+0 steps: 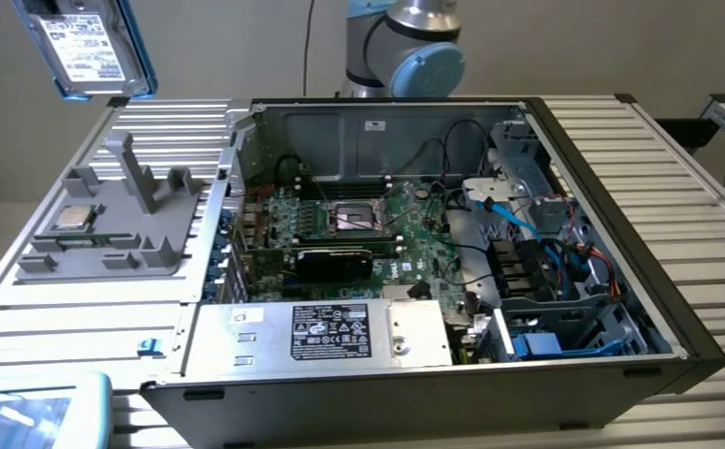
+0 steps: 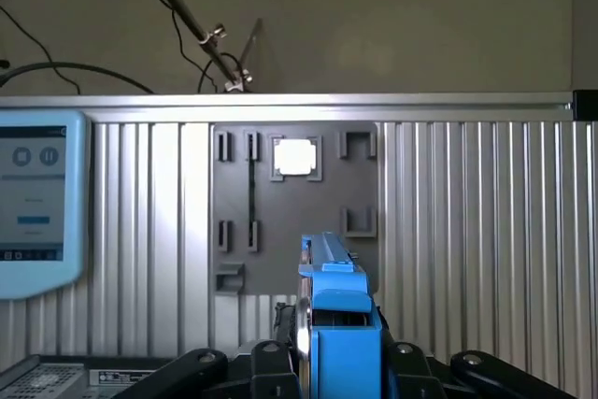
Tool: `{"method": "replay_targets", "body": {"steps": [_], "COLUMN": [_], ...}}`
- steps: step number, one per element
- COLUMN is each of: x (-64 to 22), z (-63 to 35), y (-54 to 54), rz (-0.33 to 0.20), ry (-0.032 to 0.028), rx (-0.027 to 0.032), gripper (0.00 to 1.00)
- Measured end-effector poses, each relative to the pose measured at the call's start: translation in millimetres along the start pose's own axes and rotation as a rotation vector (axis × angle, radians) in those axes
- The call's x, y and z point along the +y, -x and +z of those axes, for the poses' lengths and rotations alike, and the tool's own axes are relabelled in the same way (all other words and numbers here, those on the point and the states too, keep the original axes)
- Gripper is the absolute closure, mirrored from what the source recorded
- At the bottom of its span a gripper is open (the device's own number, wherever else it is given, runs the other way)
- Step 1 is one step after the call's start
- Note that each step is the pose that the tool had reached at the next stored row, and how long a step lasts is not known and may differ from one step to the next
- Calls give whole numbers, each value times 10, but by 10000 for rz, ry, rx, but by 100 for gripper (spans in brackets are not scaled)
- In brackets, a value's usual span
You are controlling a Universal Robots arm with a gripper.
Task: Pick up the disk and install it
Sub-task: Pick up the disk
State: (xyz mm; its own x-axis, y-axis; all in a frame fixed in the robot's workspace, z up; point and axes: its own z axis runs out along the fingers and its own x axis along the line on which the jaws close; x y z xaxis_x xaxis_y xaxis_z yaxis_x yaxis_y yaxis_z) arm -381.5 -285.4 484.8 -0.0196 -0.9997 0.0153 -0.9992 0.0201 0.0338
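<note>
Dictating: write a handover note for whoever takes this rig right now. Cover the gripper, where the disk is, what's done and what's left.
Gripper: shut on the flat silver-grey hard drive, clamped by its bright blue plastic frame.
Hard drive: held in the air above the far corner of the ribbed metal table on the exterior view's left, clear of the grey plastic fixture.
Done: pick-up.
Left: installation; the hard drive is not yet inside the open black computer case.

Between the black matt fingers (image 2: 266,354), the disk (image 2: 334,343) has a smooth, bright blue plastic frame and a white paper label (image 1: 85,42). Beyond them, the table (image 2: 467,231) is ribbed bare metal, the holder (image 2: 308,217) matt grey plastic.
</note>
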Motion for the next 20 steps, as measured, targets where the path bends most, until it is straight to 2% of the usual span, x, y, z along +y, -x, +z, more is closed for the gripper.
{"method": "replay_targets", "body": {"steps": [20], "x": [-636], "z": [-115], "y": [-444], "rz": [-10], "ry": [4], "rx": [-291], "gripper": [63]}}
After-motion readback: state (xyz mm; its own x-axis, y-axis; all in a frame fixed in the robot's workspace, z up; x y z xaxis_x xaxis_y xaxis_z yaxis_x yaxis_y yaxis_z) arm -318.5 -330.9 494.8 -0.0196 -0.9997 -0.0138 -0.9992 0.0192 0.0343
